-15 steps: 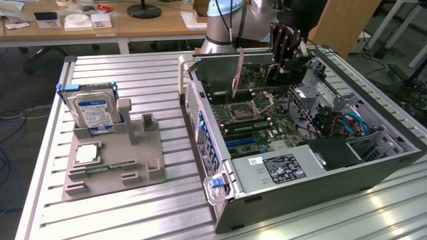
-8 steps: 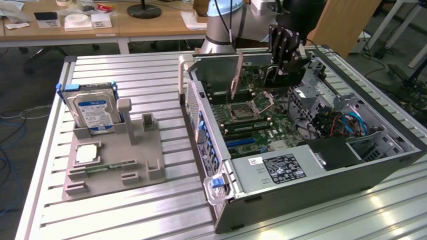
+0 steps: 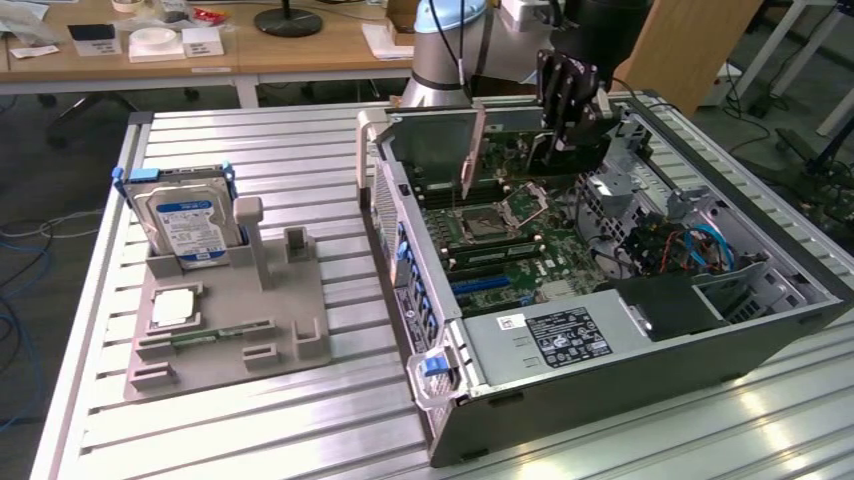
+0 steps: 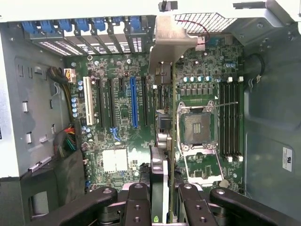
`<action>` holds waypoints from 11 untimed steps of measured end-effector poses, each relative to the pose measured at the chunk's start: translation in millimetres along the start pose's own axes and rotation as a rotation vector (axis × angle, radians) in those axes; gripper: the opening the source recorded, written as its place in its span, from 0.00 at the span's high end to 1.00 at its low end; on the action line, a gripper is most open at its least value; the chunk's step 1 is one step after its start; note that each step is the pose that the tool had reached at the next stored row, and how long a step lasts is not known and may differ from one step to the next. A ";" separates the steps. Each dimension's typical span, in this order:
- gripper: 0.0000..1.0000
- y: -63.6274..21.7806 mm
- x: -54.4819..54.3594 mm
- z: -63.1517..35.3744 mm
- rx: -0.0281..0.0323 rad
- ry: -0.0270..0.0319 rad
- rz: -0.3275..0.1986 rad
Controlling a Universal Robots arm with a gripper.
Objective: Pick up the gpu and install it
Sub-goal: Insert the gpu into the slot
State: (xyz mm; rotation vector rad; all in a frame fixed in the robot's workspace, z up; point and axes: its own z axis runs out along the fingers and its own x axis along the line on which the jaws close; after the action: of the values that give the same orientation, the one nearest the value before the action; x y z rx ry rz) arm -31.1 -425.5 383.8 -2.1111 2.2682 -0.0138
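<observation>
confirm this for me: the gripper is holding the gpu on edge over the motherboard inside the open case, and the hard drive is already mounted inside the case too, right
Not quite. The hard drive stands in the grey holder outside the case, as the exterior view shows. The rest holds: the gripper grips the gpu on edge over the motherboard.

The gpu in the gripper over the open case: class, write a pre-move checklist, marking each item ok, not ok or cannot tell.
1. Gripper shut on the gpu: ok; the card sits edge-on between the fingers.
2. Gpu held over the motherboard inside the computer case: ok.
3. Silver bracket at the case's rear slot wall: ok.
4. Card edge lined up with a slot: cannot tell.
5. Blue slot free of anything plugged in: ok.
6. Hard drive on the grey fixture, apart from the case: ok.
</observation>
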 end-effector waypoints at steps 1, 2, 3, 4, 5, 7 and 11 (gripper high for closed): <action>0.73 0.0 0.0 0.0 0.0000 0.0000 0.000; 0.73 0.0 0.0 0.0 -0.0001 -0.0001 0.000; 0.73 0.0 0.0 0.1 0.0000 -0.0008 0.000; 0.73 0.0 0.0 0.2 0.0000 -0.0011 0.000; 0.73 0.0 0.0 0.2 0.0000 -0.0012 0.000; 0.73 0.0 0.0 0.1 -0.0001 -0.0011 0.000; 0.73 1.7 0.2 1.0 0.0000 -0.0013 0.000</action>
State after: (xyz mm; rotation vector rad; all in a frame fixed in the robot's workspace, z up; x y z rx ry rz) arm -32.7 -425.5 382.8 -2.1105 2.2674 -0.0123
